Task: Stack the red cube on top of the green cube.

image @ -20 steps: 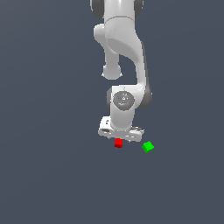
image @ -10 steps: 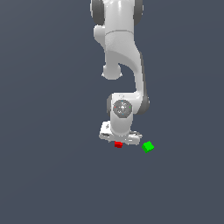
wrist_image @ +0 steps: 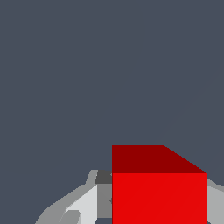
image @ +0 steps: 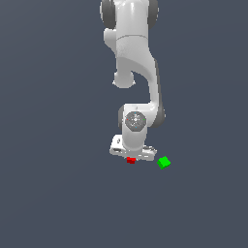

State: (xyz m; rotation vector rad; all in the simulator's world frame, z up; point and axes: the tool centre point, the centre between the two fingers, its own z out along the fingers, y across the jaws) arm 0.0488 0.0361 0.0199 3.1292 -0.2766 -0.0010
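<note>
Claw [image: 131,158] is lowered over the red cube [image: 131,160], a finger [wrist_image: 83,203] visible on either flank in the wrist view; whether it grips cannot be told. This bracketing suits a lift. Green cube [image: 163,162] sits near, towards the exterior view's right, apart. Table [image: 58,193] around both cubes lies open.

The red cube [image: 130,160] sits directly under the gripper [image: 132,157], between its jaws, and the green cube [image: 163,162] lies near, to the exterior view's right.
</note>
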